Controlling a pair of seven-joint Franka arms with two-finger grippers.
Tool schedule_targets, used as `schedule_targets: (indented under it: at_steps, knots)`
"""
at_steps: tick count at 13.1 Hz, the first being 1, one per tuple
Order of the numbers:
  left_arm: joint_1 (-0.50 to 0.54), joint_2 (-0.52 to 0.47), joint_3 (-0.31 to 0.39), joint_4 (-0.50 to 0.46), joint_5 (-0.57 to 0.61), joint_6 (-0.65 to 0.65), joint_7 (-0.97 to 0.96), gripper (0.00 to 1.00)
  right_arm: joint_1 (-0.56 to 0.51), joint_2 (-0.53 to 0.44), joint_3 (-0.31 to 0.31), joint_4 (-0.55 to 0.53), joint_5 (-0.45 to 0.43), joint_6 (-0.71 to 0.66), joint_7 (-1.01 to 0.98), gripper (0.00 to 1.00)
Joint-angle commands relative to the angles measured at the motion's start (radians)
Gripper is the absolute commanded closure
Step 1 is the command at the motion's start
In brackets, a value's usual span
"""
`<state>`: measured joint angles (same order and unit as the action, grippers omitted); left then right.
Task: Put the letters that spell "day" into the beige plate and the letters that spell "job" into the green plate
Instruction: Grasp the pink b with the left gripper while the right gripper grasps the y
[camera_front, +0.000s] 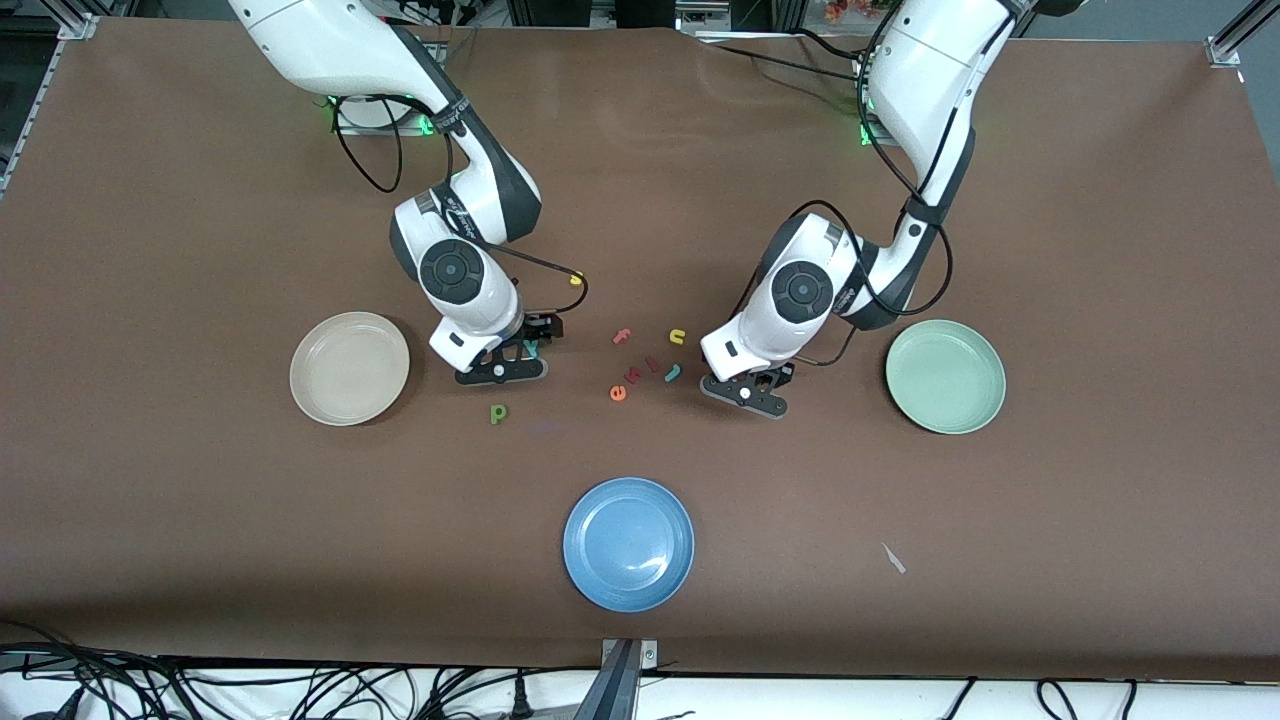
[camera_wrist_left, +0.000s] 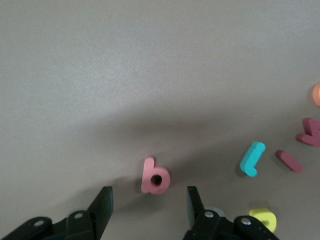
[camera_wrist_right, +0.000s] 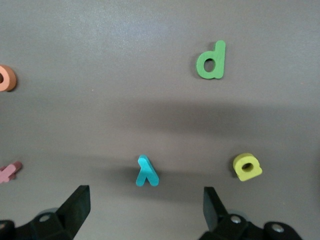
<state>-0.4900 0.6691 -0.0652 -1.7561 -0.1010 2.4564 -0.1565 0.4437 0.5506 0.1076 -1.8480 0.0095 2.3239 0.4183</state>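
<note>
My left gripper (camera_wrist_left: 150, 196) hangs low over the table with its jaws open. The salmon "b" (camera_wrist_left: 155, 176) lies flat between the fingertips, touching neither. The teal "j" (camera_wrist_left: 252, 158) lies beside it. In the front view this gripper (camera_front: 748, 392) is between the letter cluster and the green plate (camera_front: 945, 375). My right gripper (camera_wrist_right: 145, 195) is open too, with the teal "y" (camera_wrist_right: 147, 171) just ahead of its tips. The yellow "a" (camera_wrist_right: 247, 166) and green "d" (camera_wrist_right: 212, 61) lie close by. That gripper (camera_front: 503, 368) is beside the beige plate (camera_front: 349, 367).
A blue plate (camera_front: 628, 543) sits nearest the front camera, mid-table. Loose letters lie between the arms: pink "f" (camera_front: 622, 336), yellow "u" (camera_front: 677, 336), orange "e" (camera_front: 618, 393) and two maroon pieces. Another yellow letter (camera_front: 576, 279) lies farther back.
</note>
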Motion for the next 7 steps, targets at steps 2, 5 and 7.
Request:
schedule_targets:
  at_steps: [2, 5, 7]
  knots:
    - [-0.015, 0.024, 0.013, 0.009, 0.001, 0.039, 0.012, 0.37, 0.004, -0.001, -0.002, -0.114, -0.019, 0.196, 0.007, 0.0]
    - [-0.015, 0.037, 0.013, 0.006, 0.004, 0.067, 0.012, 0.44, 0.012, 0.005, -0.002, -0.115, -0.02, 0.19, 0.004, 0.0]
    - [-0.016, 0.04, 0.015, 0.006, 0.004, 0.067, 0.011, 0.48, 0.012, 0.014, -0.003, -0.114, -0.022, 0.189, -0.01, 0.0]
